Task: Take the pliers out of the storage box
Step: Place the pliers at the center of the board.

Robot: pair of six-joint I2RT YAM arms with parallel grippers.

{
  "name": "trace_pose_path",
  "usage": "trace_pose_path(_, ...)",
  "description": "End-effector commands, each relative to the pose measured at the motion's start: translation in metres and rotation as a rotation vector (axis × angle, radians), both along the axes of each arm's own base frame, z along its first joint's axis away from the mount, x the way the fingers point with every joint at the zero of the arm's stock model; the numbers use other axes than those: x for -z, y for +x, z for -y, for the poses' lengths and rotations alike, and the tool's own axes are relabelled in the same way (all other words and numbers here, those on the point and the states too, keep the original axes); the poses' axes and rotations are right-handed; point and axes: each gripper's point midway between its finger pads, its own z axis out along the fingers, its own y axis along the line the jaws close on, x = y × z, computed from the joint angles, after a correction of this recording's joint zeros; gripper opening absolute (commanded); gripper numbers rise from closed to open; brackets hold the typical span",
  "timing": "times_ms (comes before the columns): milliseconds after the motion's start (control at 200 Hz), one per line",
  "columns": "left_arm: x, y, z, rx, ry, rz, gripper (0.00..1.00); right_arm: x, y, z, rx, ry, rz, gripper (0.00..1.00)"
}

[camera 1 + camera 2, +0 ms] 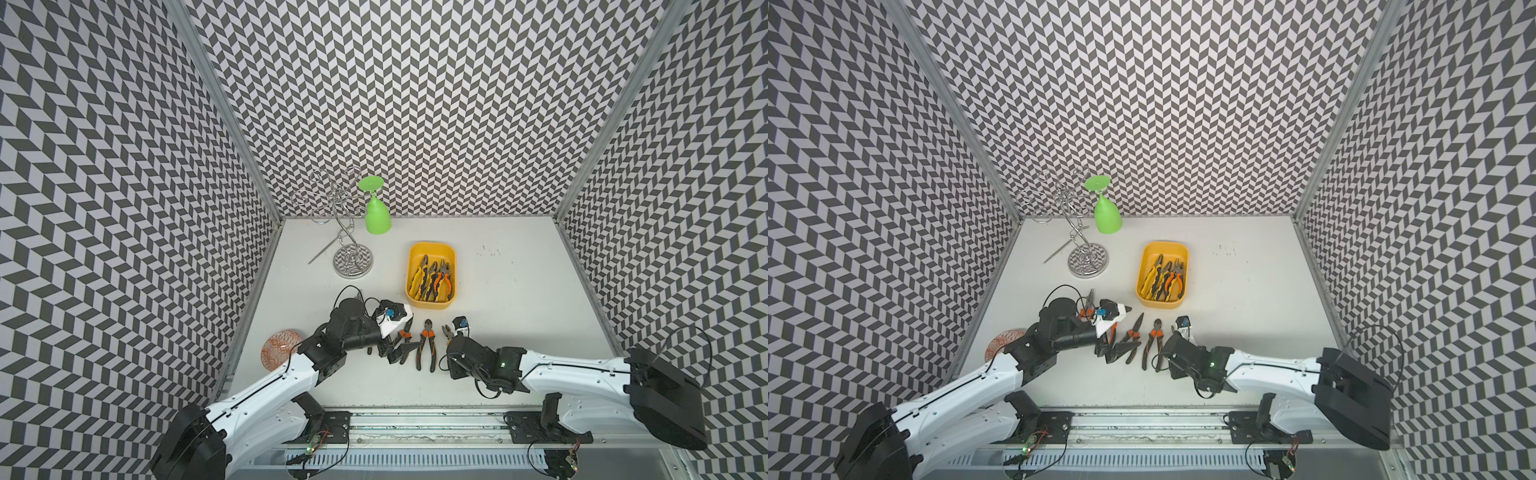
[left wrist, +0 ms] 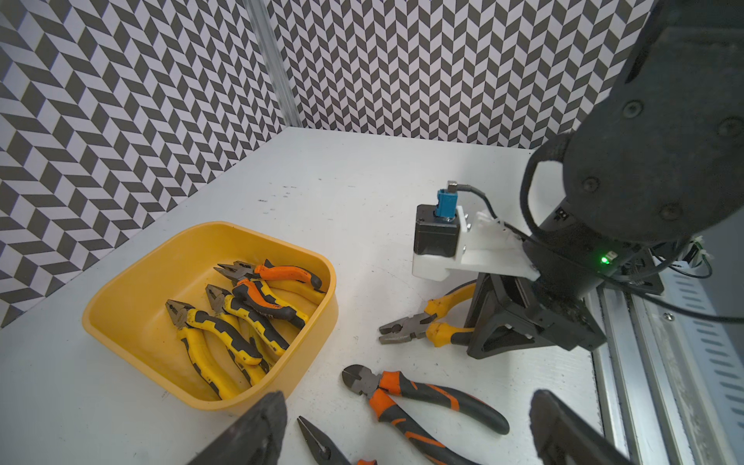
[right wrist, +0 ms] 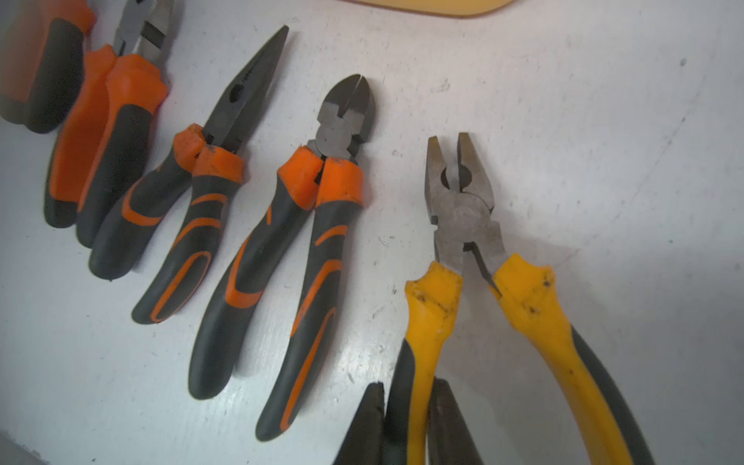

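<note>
Clamped in the right hand [image 3: 406,406] is one handle of the yellow-handled pliers [image 3: 463,225], beside a row of orange-handled pliers [image 3: 334,201] laid on the tabletop [image 3: 604,120]. Over that row the left hand [image 2: 408,398] is held wide open. Four more pliers [image 2: 217,326] are seen inside the storage box [image 2: 120,290].

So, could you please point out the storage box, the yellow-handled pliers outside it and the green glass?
storage box [image 1: 430,304]: in a top view, on its near wall.
yellow-handled pliers [image 3: 463,217]: right wrist view, on the pivot joint.
green glass [image 1: 377,218]: in a top view, on its bowl.
</note>
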Motion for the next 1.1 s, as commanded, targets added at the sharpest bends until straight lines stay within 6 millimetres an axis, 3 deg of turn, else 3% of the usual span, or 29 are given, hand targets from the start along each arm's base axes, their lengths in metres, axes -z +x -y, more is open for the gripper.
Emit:
trace_pose_path(0, -0.006, 0.000, 0.001, 0.008, -0.020, 0.001, 0.98, 0.007, 0.001, -0.012, -0.041, 0.002, -0.030, 0.18)
trace_pose_path(175, -0.007, -0.001, -0.001, 0.000, -0.024, 0.003, 0.98, 0.008, 0.000, -0.016, -0.065, -0.003, -0.040, 0.39)
trace_pose_path(325, -0.007, 0.000, -0.003, -0.008, -0.020, 0.007, 0.98, -0.011, 0.003, -0.017, -0.070, 0.028, -0.002, 0.49)
trace_pose_path(496, -0.008, 0.001, -0.003, -0.010, -0.022, 0.015, 0.98, -0.038, 0.013, -0.005, -0.030, 0.075, 0.071, 0.70)
trace_pose_path(656, -0.009, 0.002, -0.001, -0.006, -0.021, 0.015, 0.98, -0.039, 0.031, 0.010, 0.009, 0.054, 0.126, 0.90)
trace_pose_path(841, -0.009, 0.005, -0.003, -0.021, -0.020, 0.019, 0.98, -0.018, 0.040, 0.015, -0.009, -0.013, 0.023, 0.91)
trace_pose_path(1097, -0.007, 0.005, -0.004, -0.026, -0.020, 0.007, 0.98, 0.011, 0.028, 0.005, -0.063, -0.045, -0.102, 0.74)
